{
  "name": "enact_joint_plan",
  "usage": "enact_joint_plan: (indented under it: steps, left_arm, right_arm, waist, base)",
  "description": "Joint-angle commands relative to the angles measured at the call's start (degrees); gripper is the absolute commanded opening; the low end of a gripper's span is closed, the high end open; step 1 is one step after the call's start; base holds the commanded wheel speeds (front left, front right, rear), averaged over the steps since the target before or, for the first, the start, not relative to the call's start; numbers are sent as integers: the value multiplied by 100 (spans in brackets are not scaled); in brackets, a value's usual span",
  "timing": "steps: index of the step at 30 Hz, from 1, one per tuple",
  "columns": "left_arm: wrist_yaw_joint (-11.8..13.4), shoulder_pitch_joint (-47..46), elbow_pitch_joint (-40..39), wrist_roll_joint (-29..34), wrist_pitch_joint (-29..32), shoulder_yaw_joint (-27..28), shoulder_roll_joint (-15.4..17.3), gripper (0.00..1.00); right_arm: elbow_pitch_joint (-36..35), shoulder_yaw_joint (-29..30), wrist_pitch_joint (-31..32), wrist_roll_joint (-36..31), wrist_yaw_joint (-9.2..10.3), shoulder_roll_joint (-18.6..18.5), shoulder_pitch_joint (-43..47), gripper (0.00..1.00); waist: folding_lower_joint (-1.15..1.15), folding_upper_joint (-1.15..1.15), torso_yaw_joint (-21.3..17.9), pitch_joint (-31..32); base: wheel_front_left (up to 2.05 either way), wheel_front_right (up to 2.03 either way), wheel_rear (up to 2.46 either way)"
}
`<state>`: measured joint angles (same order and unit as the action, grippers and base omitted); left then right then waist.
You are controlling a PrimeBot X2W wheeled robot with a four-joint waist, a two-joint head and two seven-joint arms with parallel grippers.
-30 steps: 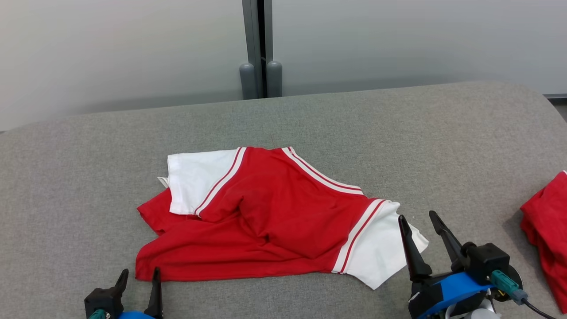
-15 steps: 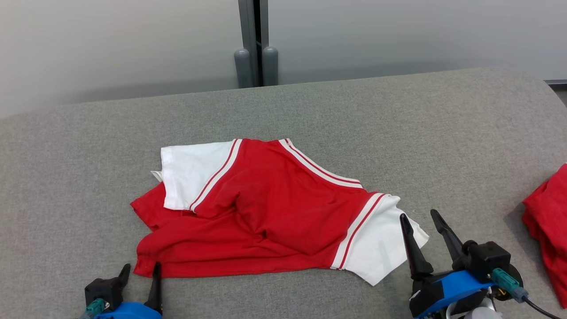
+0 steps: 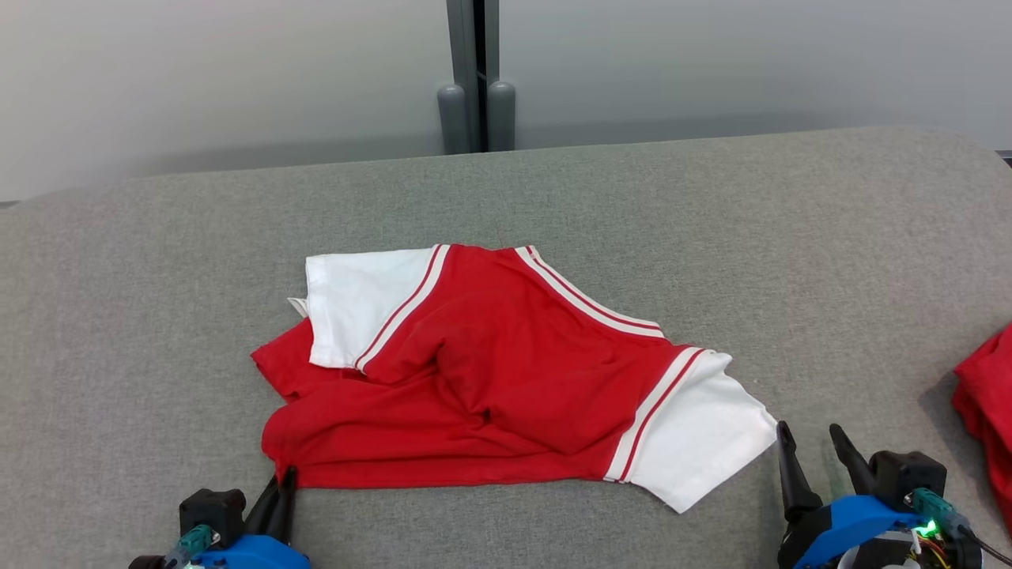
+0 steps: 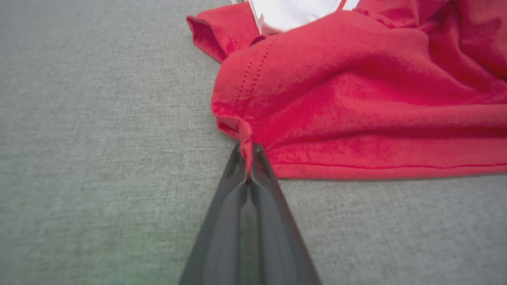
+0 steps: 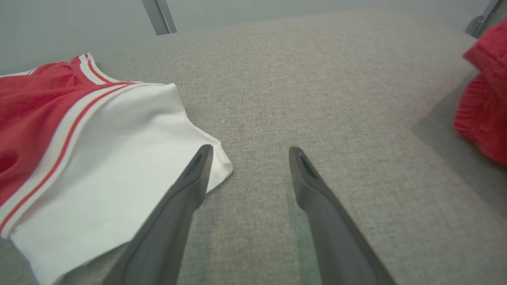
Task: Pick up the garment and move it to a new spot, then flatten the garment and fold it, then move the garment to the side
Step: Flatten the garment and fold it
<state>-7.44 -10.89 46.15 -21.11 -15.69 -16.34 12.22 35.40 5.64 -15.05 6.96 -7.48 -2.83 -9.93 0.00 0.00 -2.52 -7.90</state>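
The garment [image 3: 474, 379], where on the table [image 3: 711, 221] did it lie? asked the first.

At the table's middle, crumpled rather than flat, said the second. It was a red knit shirt with 2 white sleeves. A white band carrying a thin red line ran along each sleeve seam. Soft folds bunched across the red body, and a row of stitch holes showed along one hem in the left wrist view.

And the table itself?

It was padded, covered in coarse grey woven cloth, with rounded far corners.

What about the left gripper [image 3: 283, 476]?

It sat at the table's near edge, toward the left. Its 2 dark tapered fingers were pressed together, pinching the garment's near left hem corner, where the cloth puckered into a small ridge between the tips.

And the right gripper [image 3: 808, 431]?

It was at the table's near edge, toward the right, with its fingers spread wide and nothing between them. In the right wrist view 1 finger [image 5: 190, 178] overlapped the tip of the white sleeve [image 5: 119, 166]; whether it touched I could not tell.

Anything else on the table?

A second red cloth [image 3: 984, 395] lay bunched at the table's right edge.
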Motion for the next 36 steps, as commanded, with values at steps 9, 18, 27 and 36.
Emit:
enact_joint_plan:
  steps: [9, 18, 27, 36]
  left_arm:
    - [1, 184, -76, -236, 102, -388, 111, 0]
    - [0, 125, -952, -665, 55, -398, 88, 0]
    - [-1, -53, -2317, -612, 48, 28, 248, 0]
    - [0, -778, -3485, -839, 48, 535, 652, 0]
  right_arm:
    - [1210, -99, 5, -441, -2, -4, -557, 24]
    - [620, -306, -12, -54, -2, -10, -572, 0]
    - [-1194, -425, -12, 800, -2, -16, -470, 0]
    - [-2650, -332, -12, 1439, -2, -16, -1296, 0]
  waist:
    - [0, 0, 227, -148]
    - [0, 0, 207, -36]
    - [0, 0, 223, 375]
    - [0, 0, 143, 758]
  base:
    - [0, 0, 0]
    - [0, 0, 0]
    - [0, 0, 0]
    - [0, 0, 0]
